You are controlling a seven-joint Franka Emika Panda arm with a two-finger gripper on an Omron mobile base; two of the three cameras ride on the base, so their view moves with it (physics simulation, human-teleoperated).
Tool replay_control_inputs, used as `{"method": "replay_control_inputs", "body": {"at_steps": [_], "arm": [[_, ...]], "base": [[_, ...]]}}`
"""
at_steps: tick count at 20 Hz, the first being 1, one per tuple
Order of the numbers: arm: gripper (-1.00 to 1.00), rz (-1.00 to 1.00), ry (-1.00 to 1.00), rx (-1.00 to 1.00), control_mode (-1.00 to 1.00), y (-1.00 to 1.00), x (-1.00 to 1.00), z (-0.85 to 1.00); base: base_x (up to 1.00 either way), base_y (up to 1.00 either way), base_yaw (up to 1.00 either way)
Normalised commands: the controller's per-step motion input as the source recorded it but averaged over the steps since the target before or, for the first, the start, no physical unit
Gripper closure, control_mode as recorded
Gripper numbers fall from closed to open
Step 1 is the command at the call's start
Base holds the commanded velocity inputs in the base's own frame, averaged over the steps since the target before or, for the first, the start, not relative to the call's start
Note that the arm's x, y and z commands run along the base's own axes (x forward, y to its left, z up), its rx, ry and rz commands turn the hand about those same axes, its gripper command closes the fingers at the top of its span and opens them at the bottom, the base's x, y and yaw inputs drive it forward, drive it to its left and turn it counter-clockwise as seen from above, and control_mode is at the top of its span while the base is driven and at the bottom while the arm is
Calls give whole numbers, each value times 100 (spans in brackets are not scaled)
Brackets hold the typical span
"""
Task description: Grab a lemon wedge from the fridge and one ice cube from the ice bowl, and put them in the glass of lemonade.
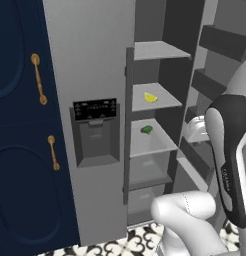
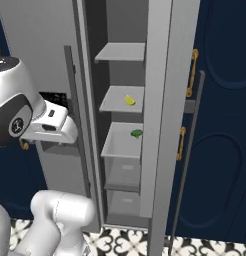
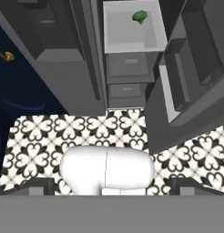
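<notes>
The gripper (image 3: 111, 184) stands wide open and empty, pointing down at the patterned floor (image 3: 50, 136) in front of the open fridge (image 1: 95, 60). The lemon wedge (image 1: 151, 97) lies on a middle shelf (image 1: 162, 102), one level above the small green vegetable (image 1: 146, 129). To do this step well, the hand probably needs to lift and tilt forward until it faces that shelf, then enter between the door and the shelf edges and straddle the wedge before closing.
</notes>
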Motion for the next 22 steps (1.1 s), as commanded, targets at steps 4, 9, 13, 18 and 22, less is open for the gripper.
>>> {"method": "replay_control_inputs", "body": {"at_steps": [4,9,13,18,22], "arm": [[-100,0,0,0,100,0,0,0],[-100,0,0,0,100,0,0,0],[-100,0,0,0,100,0,0,0],[-100,0,0,0,100,0,0,0],[-100,0,0,0,100,0,0,0]], "base": [[76,28,-34],[38,12,-39],[0,33,-10],[29,40,-8],[97,0,-1]]}}
